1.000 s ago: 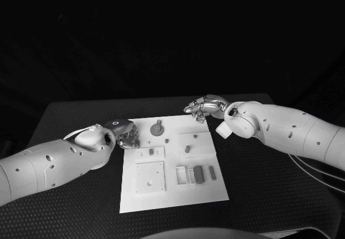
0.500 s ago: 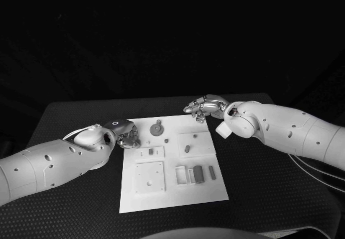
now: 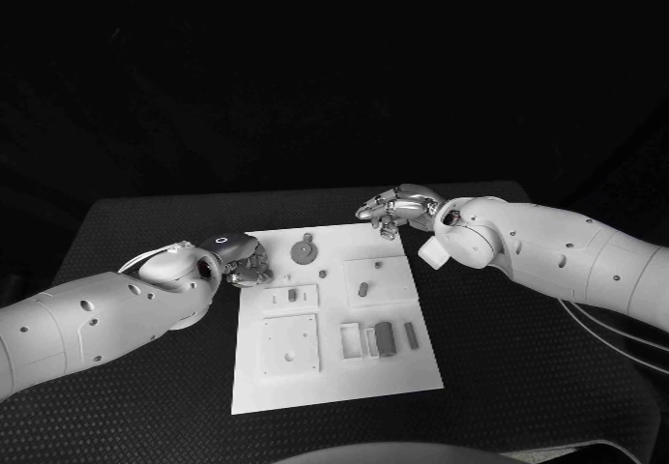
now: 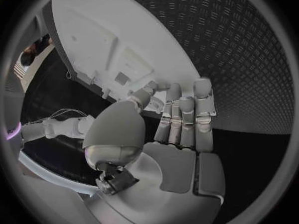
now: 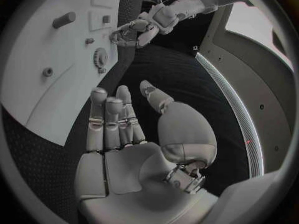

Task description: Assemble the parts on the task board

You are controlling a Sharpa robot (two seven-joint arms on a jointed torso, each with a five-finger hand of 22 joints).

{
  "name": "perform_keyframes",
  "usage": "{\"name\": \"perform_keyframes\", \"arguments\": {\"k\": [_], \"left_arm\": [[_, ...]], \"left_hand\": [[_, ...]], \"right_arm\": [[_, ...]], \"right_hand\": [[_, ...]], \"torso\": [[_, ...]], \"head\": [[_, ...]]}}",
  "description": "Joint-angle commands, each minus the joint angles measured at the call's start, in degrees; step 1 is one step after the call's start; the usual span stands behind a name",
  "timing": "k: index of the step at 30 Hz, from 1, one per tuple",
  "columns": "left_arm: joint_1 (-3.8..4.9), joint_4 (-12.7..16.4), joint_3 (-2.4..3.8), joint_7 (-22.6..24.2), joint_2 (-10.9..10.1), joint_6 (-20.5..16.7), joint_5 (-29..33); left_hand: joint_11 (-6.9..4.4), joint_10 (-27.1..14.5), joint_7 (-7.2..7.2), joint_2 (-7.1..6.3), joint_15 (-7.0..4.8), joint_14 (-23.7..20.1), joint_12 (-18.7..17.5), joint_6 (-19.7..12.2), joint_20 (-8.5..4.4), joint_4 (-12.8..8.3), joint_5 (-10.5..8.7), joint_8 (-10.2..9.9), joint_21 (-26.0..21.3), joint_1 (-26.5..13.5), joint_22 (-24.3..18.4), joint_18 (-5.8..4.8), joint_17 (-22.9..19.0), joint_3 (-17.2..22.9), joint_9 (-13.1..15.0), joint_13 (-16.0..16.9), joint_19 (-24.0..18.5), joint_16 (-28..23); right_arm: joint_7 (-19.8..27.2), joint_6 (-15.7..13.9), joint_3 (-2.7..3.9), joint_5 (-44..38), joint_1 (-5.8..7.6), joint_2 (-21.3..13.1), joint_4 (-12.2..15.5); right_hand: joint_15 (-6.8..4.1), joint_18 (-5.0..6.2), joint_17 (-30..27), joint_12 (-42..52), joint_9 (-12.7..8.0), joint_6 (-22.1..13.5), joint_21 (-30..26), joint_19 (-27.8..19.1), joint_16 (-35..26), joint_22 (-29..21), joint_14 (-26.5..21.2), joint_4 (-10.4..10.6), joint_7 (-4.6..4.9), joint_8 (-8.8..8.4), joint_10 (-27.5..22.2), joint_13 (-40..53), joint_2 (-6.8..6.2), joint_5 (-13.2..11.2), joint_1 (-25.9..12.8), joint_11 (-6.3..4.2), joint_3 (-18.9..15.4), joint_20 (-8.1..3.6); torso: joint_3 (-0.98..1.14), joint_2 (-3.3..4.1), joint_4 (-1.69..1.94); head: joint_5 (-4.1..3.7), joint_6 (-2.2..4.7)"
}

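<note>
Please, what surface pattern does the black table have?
The table carries a raised tread pattern of small crossed dashes; it shows best in the left wrist view.

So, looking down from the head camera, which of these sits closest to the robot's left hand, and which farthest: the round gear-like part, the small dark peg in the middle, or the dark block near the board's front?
From the left hand, at the task board's left edge:
1. Round gear-like part, near the board's far edge.
2. Small dark peg, mid-board, towards the right.
3. Dark block, front right, farthest.
</note>
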Motion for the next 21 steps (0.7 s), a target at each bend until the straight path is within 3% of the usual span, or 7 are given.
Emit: {"name": "perform_keyframes", "arguments": {"k": [1, 14, 21], "left_arm": [[-0.27, 0.32, -0.19, 0.65, -0.17, 2.55, 1.47], [-0.25, 0.88, 0.1, 0.54, -0.77, 3.05, 2.42], [-0.23, 1.23, 0.25, 0.77, -1.29, 2.73, 2.61]], "left_hand": [[0.09, -0.4, 0.45, 0.98, 0.09, -0.2, -0.07, -0.04, -0.06, -0.37, 0.19, -0.22, 0.24, 0.36, 1.36, 5.04, 0.1, -0.11, -0.01, -0.02, -0.49, 0.23], [0.6, -1.53, 1.05, 0.78, 0.57, -0.39, -0.02, -1.11, 0.35, 0.2, 0.18, -1.24, 0.47, -0.93, 1.28, 5.37, 0.24, 0.12, -0.99, 0.09, -0.79, 0.22], [0.78, -1.94, 1.24, 2.1, 0.74, -0.38, 0.15, -1.49, 0.55, 0.7, 0.23, -1.58, 0.61, -1.08, 1.28, 5.61, 0.31, 0.81, -1.44, 0.21, -0.83, 0.26]], "right_arm": [[0.43, 0.47, 0.01, 0.21, -0.04, -0.02, 0.05], [0.44, 0.49, 0.01, 0.24, -0.05, 0.02, 0.05], [0.44, 0.48, 0.01, 0.26, -0.05, 0.02, 0.05]], "right_hand": [[-0.08, 1.15, -0.07, 0.31, -0.1, 0.0, -0.39, -0.01, -0.25, 0.93, -0.47, 0.26, 0.3, -0.23, -0.37, -0.08, -0.01, 0.21, -0.7, 0.2, -0.06, -0.46], [-0.08, 1.15, -0.08, 0.31, -0.11, -0.02, -0.4, -0.02, -0.25, 0.93, -0.47, 0.33, 0.3, -0.24, -0.39, -0.1, -0.03, 0.21, -0.76, 0.2, -0.06, -0.46], [-0.08, 1.15, -0.08, 0.32, -0.11, -0.02, -0.4, -0.02, -0.25, 0.93, -0.47, 0.35, 0.3, -0.24, -0.4, -0.11, -0.04, 0.21, -0.77, 0.2, -0.06, -0.46]], "torso": [[0.0, 0.0, 0.03], [-0.02, -0.01, 0.03], [-0.01, -0.01, 0.01]], "head": [[0.03, 0.02], [0.15, 0.18], [0.23, 0.3]]}}
